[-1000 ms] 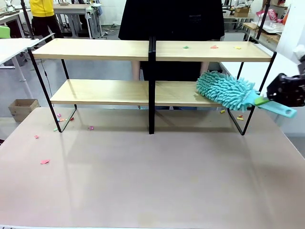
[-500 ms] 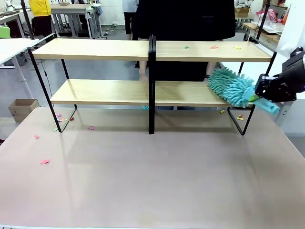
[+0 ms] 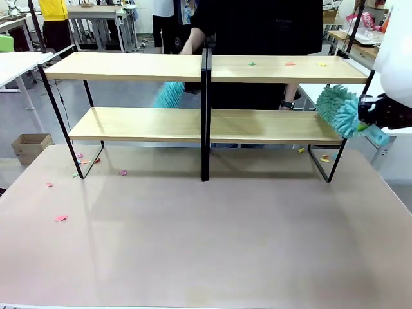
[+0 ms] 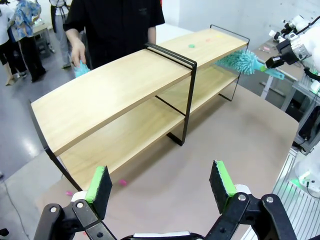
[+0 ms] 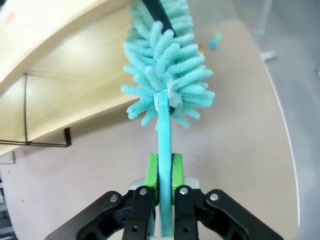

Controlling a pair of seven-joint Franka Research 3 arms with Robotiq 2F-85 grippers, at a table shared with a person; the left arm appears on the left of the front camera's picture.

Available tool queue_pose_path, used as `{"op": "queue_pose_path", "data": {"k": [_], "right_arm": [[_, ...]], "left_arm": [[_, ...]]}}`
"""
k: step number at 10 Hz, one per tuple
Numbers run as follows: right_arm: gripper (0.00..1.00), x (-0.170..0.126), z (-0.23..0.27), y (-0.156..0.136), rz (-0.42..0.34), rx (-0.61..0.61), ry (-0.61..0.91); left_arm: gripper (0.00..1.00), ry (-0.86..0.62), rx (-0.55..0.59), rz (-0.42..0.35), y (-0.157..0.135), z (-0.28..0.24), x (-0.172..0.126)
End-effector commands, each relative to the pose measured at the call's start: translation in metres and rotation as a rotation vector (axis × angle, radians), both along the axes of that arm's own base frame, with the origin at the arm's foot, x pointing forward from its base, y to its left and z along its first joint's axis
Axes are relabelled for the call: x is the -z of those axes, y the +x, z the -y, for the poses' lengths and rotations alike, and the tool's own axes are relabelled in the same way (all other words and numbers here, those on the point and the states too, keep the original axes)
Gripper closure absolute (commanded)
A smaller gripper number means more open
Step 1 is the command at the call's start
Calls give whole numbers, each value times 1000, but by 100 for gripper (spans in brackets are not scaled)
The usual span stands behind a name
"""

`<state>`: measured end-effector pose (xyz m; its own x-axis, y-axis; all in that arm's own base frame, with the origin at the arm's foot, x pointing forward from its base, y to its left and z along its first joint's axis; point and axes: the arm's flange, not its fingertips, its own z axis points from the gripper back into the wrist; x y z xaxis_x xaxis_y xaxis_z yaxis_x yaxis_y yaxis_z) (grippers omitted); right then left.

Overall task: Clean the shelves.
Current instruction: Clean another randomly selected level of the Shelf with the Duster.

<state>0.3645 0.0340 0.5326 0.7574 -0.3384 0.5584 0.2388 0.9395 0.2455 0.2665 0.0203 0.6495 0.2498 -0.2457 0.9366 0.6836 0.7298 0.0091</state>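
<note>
The shelves (image 3: 129, 67) stand across the far half of the table, two light wooden boards on a black frame with a centre post (image 3: 205, 116). My right gripper (image 3: 370, 120) is at their right end, shut on the handle of a teal fluffy duster (image 3: 336, 108). The duster head hangs between the two boards, at the frame's end. In the right wrist view the duster head (image 5: 167, 75) touches the frame by the lower board, and the green pads (image 5: 152, 171) pinch the handle. My left gripper (image 4: 160, 182) is open and empty, above the table in front of the shelves (image 4: 115, 85).
A person in black stands behind the shelves, holding a second teal duster (image 3: 170, 94) behind the left half. Paper scraps (image 3: 290, 63) lie on the top board's right half, others (image 3: 60, 218) on the table at left and under the right end (image 3: 324, 158). A cardboard box (image 3: 31, 147) sits on the floor at left.
My right gripper has drawn the duster right, to the frame's end. The person has brought a teal duster in behind the left half.
</note>
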Motion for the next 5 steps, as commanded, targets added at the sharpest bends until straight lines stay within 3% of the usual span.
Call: {"op": "queue_pose_path", "data": {"k": [1, 5], "right_arm": [[88, 21, -1, -29, 96, -61, 8], [88, 23, 3, -38, -32, -192, 183]], "left_arm": [[0, 1, 2, -3, 0, 0, 0], [0, 1, 2, -3, 0, 0, 0]]}}
